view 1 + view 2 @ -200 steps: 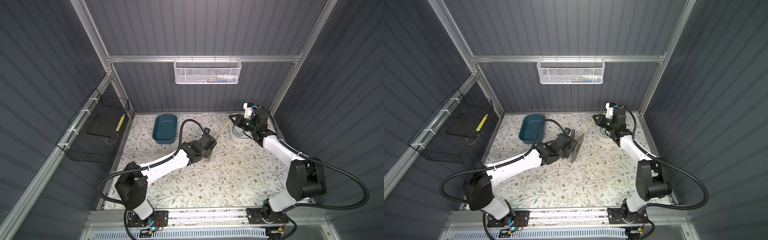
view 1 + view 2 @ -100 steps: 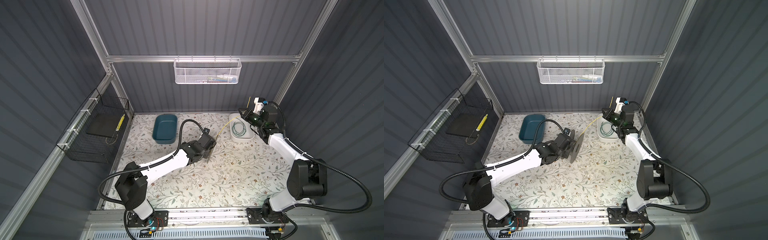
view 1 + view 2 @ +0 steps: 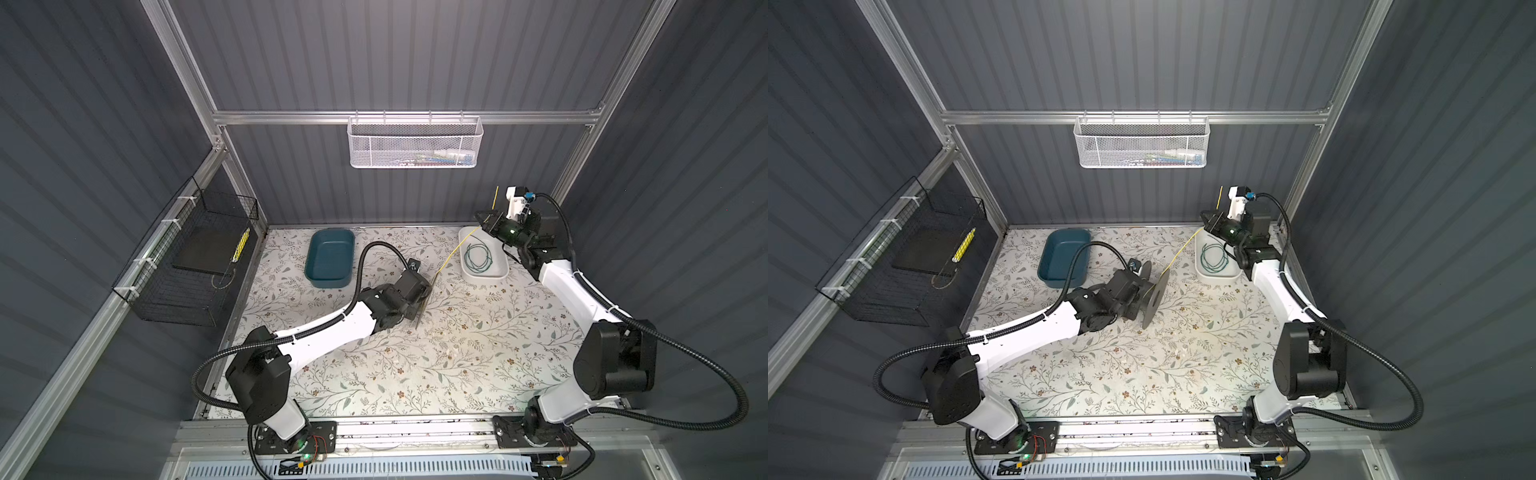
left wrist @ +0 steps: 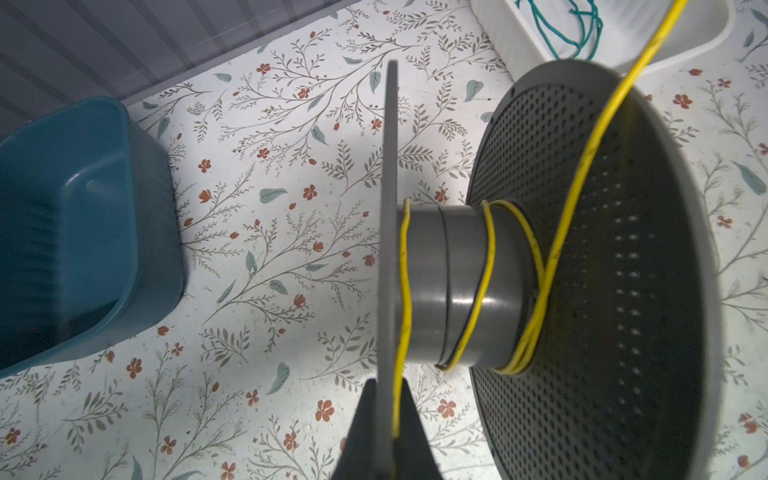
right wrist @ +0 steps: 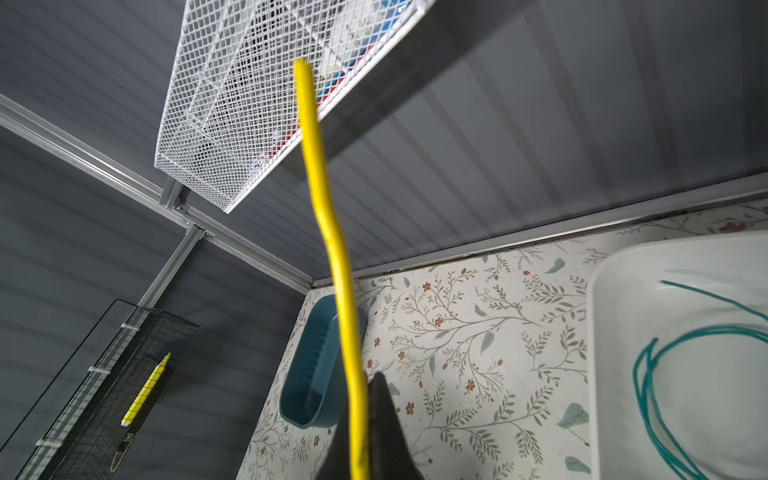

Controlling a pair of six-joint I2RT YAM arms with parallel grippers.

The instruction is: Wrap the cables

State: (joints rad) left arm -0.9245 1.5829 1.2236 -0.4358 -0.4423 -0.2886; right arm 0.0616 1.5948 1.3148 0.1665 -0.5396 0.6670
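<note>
**Fingers (image 4: 363,436) of the left gripper (image 4: 388,390) clamp the spool (image 4: 457,286); the right gripper (image 5: 361,453) pinches the yellow cable (image 5: 348,332)**

Out past the left fingers' far side, well apart from them, stands a blue bin (image 3: 328,257). The left fingers are closed tight on the thin solid flange of the spool, seen edge-on between them in the left wrist view. A yellow strand runs down beside that flange into the same pinch.

Beyond the fingertips, the hub carries a few loose yellow turns: one against the gripped flange, one near the middle, and about two against the perforated flange on the side away from the fingers. Both flanges stand on edge. Whether the lower rim touches the table cannot be told.

From the hub the cable crosses the perforated face, passes over its rim and stretches through the air to the right gripper, as both top views show.

The right fingers (image 5: 384,415) are pressed together on the cable. A short free end sticks out past their tips, toward the mesh basket (image 5: 216,124) on the back wall.

Just below and beside the right fingers sits a white tray (image 3: 496,272). The green cable (image 3: 478,259) lies coiled in it in loose loops, untouched by either gripper.
</note>
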